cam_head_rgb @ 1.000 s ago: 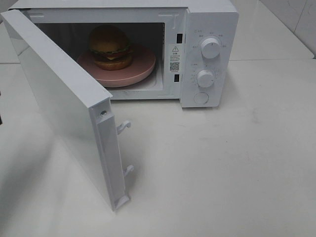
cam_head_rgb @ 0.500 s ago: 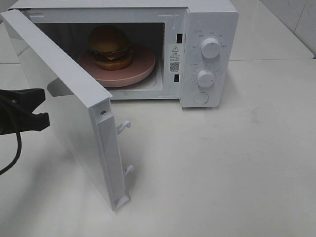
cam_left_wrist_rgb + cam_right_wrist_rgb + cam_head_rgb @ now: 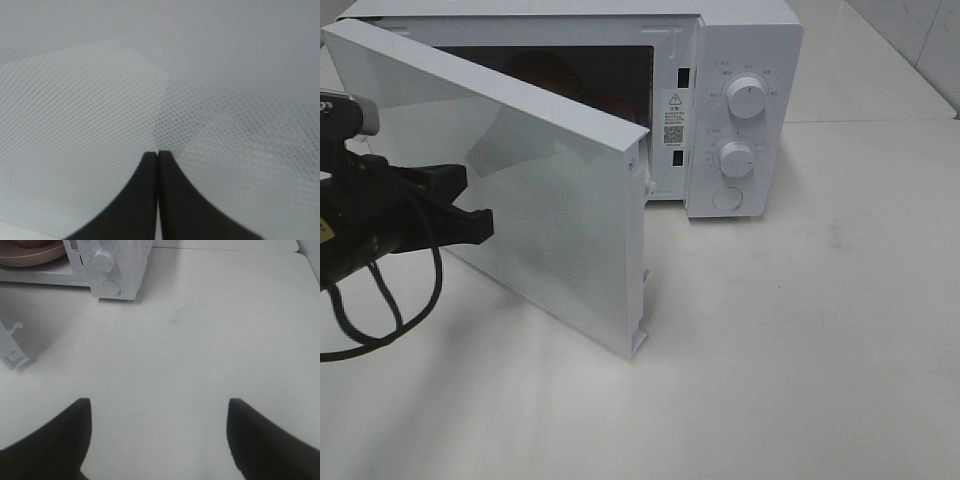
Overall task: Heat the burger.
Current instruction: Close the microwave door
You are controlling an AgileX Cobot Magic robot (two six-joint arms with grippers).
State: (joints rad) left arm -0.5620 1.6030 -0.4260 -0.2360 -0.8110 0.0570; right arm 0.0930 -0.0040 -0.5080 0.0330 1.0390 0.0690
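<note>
The right gripper (image 3: 158,410) hangs over the white surface (image 3: 200,340), jaws spread wide and holding nothing. The left gripper (image 3: 158,155) has its jaws pressed together, with the tips against the dotted outer face of the partly open microwave door (image 3: 560,200). Farther back, inside the white microwave (image 3: 745,60), the burger (image 3: 27,242) sits on a pink plate (image 3: 30,257).
</note>
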